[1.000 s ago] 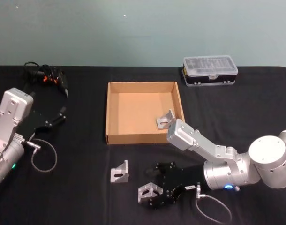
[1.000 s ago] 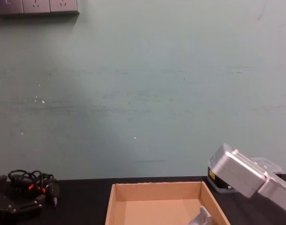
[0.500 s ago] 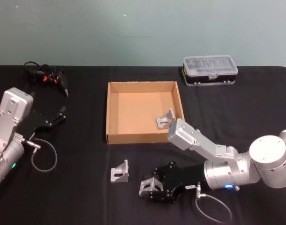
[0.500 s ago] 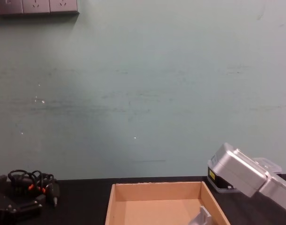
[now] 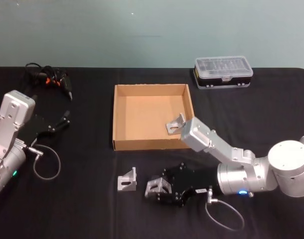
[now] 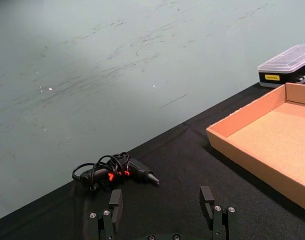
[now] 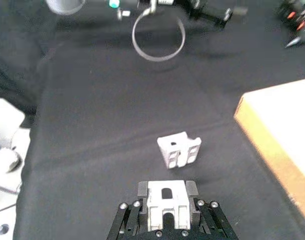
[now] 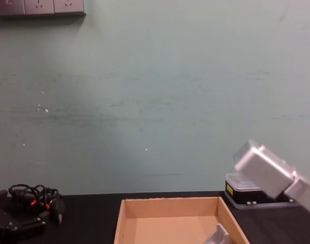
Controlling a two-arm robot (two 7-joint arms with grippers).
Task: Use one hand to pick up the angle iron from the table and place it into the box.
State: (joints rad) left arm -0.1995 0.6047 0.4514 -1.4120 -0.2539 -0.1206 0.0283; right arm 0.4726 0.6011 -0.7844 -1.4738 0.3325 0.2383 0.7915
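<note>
While the black surface [image 5: 82, 209] carried everything, the box [image 5: 152, 146] lay beyond the right pincer [image 5: 161, 189], on the side away from the robot, its near wall standing between pincer and box floor. The right arm [image 5: 227, 157] reached low along that wall, elbow link raised. The right pincer was clamped on one angle iron [image 7: 166, 204]; a loose angle iron [image 5: 127, 181] lay just past its tips. The left pincer [image 6: 161, 197], jaws apart, sat parked far beyond those tips, so the right arm was judged nearer.
</note>
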